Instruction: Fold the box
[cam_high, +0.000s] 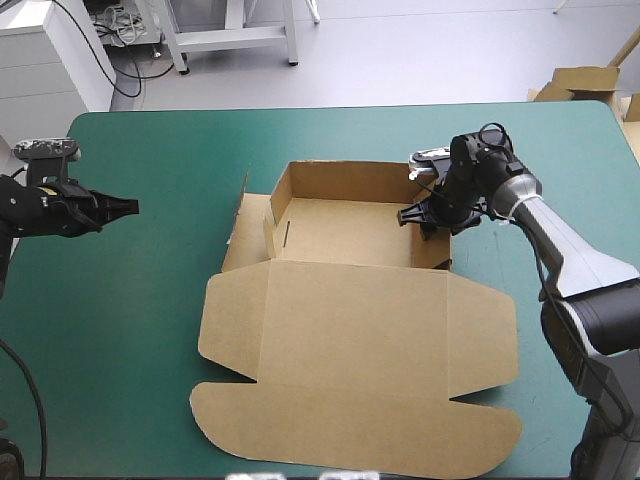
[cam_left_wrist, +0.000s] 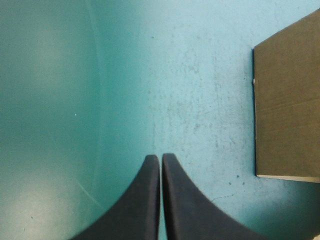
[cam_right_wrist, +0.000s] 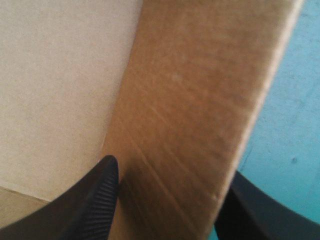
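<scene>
The brown box (cam_high: 340, 232) lies mid-table with its back and side walls raised and its wide lid (cam_high: 350, 340) flat toward the front. My right gripper (cam_high: 425, 215) is at the tray's right wall. In the right wrist view that wall (cam_right_wrist: 190, 100) stands between the two black fingers of the gripper (cam_right_wrist: 170, 195), which are apart, one finger (cam_right_wrist: 95, 200) inside the tray and the other outside. My left gripper (cam_high: 125, 207) hovers over the teal-green cover left of the box, shut and holding nothing (cam_left_wrist: 160, 159). A box edge (cam_left_wrist: 287, 100) shows ahead of it to one side.
A loose side flap (cam_high: 245, 215) leans out at the tray's left wall. More brown board (cam_high: 580, 82) sits beyond the table's far right corner. Bare teal-green cover (cam_high: 130, 320) stretches left of the lid and behind the tray.
</scene>
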